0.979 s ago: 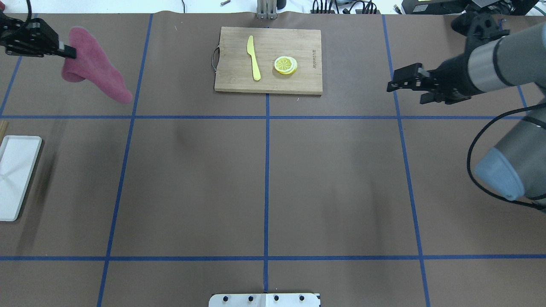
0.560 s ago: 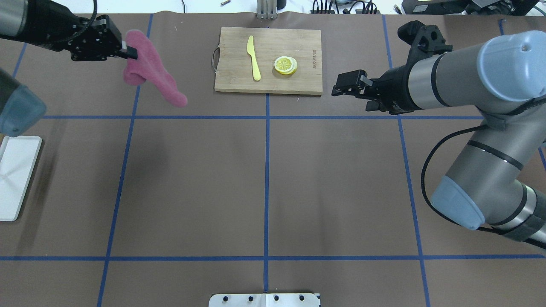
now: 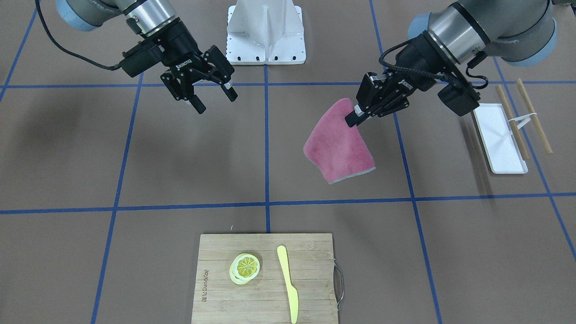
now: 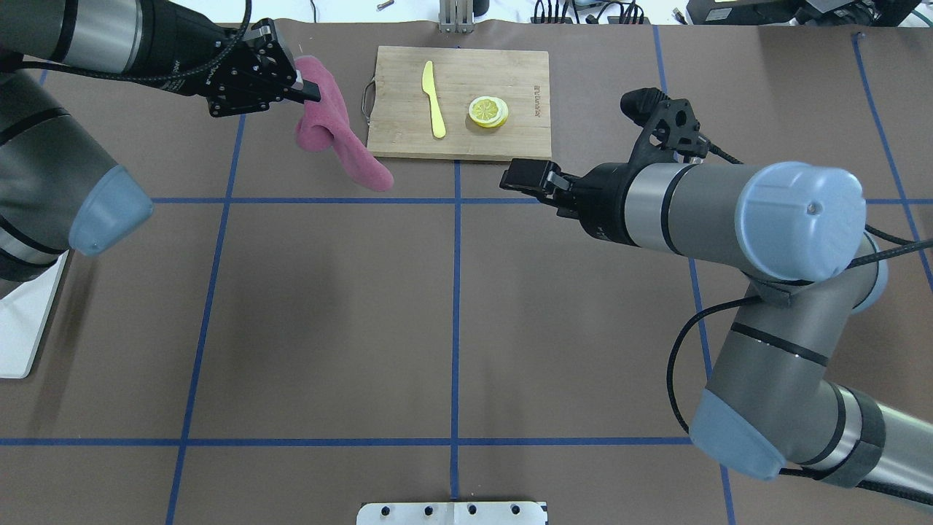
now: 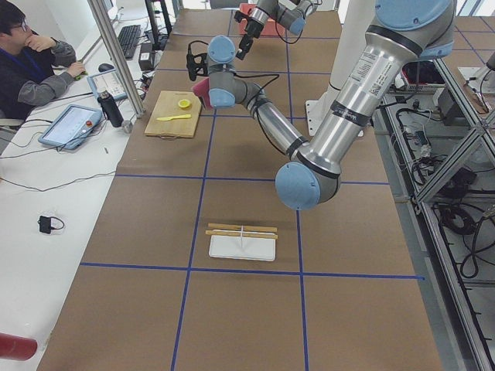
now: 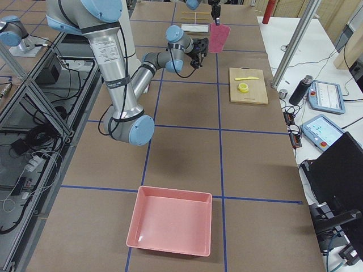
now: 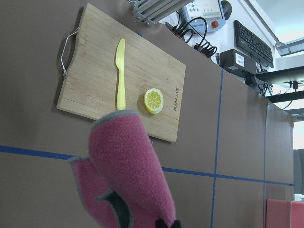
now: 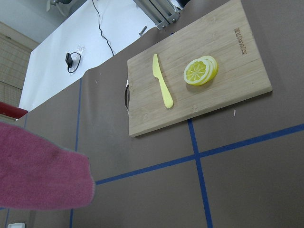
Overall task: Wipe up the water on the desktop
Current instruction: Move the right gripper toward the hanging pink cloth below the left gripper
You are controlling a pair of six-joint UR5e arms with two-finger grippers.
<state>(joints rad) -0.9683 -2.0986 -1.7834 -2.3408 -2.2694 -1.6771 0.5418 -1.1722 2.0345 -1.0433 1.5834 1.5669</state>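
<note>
The desktop [image 4: 328, 306] is a brown surface with blue tape lines; I see no water on it. My left gripper [image 4: 310, 91] is shut on a corner of a pink cloth [image 4: 339, 138] and holds it hanging in the air, just left of the cutting board. In the front-facing view the gripper [image 3: 353, 118] pinches the cloth [image 3: 339, 144] at its top. The cloth also shows in the left wrist view [image 7: 128, 166] and the right wrist view [image 8: 42, 175]. My right gripper [image 3: 217, 103] is open and empty, above the desktop near the board's right front corner [image 4: 514, 179].
A bamboo cutting board [image 4: 459, 102] with a yellow knife [image 4: 435, 98] and lemon slices [image 4: 488, 111] lies at the far middle. A white tray [image 3: 499, 137] with wooden sticks [image 3: 533, 114] lies at my left. A pink bin [image 6: 173, 226] sits at my far right.
My left gripper has carried the pink cloth to the right, up to the cutting board's left side. My right arm has swung left toward the table's middle.
</note>
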